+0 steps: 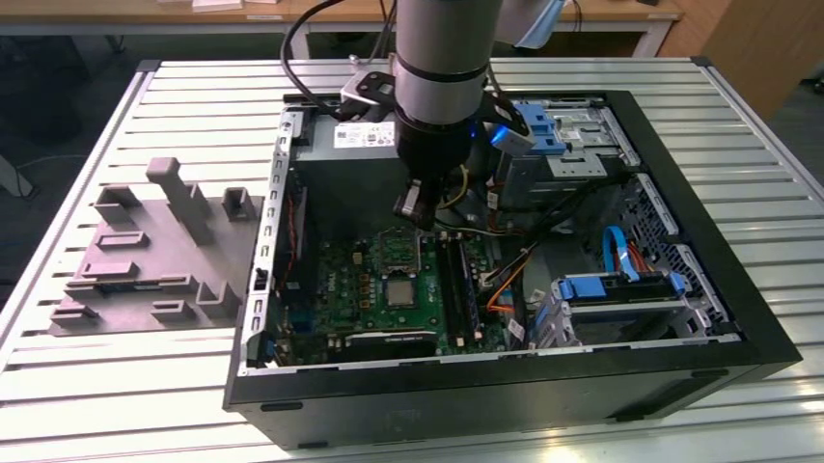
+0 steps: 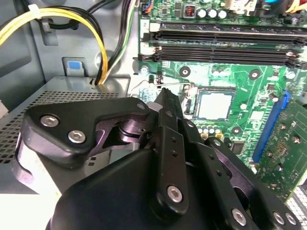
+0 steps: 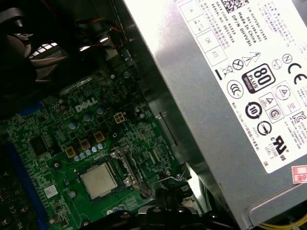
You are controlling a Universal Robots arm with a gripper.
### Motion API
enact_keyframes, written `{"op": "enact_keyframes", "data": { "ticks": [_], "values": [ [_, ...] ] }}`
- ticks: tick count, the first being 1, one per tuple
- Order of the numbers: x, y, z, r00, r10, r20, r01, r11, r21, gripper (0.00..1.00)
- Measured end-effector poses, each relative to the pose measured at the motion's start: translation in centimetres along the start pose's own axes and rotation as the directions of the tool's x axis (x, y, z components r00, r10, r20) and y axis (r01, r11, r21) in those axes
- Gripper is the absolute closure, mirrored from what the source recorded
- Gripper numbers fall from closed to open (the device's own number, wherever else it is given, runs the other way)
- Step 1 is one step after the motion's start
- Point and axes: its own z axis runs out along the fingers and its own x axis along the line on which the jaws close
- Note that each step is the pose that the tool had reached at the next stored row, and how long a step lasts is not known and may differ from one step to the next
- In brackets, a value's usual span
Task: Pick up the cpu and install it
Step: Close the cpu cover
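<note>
The cpu point(image 1: 401, 287) lies flat in its socket on the green motherboard, its pale metal top showing in both wrist views point(image 2: 214, 105) point(image 3: 98, 180). My gripper point(image 1: 414, 208) hangs inside the open computer case, above the board and just beside the socket on the power supply's side. Its dark fingertips point(image 2: 165, 94) look shut with nothing between them, and they stand close to the thin wire lever point(image 2: 175, 86) at the socket's edge point(image 3: 174, 178). The cpu is apart from the gripper.
The grey power supply box with a white label point(image 3: 230, 96) stands right beside the gripper. Yellow cables point(image 2: 103, 52), memory slots point(image 2: 220, 36), a blue card slot point(image 2: 271, 127) and drive cages point(image 1: 618, 289) crowd the case. A grey fixture block point(image 1: 154, 251) sits on the slatted table at the exterior view's left.
</note>
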Motion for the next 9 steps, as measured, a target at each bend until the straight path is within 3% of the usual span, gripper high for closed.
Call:
{"op": "enact_keyframes", "data": {
  "ticks": [3,9],
  "values": [
    [0.19,-0.01,0.01,1.0,-0.001,-0.0052,0.001,1.0,0.0028,0.89],
    [0.4,-0.09,0.01,1.0,-0.003,-0.0061,0.003,1.0,0.0034,0.89]
  ]
}}
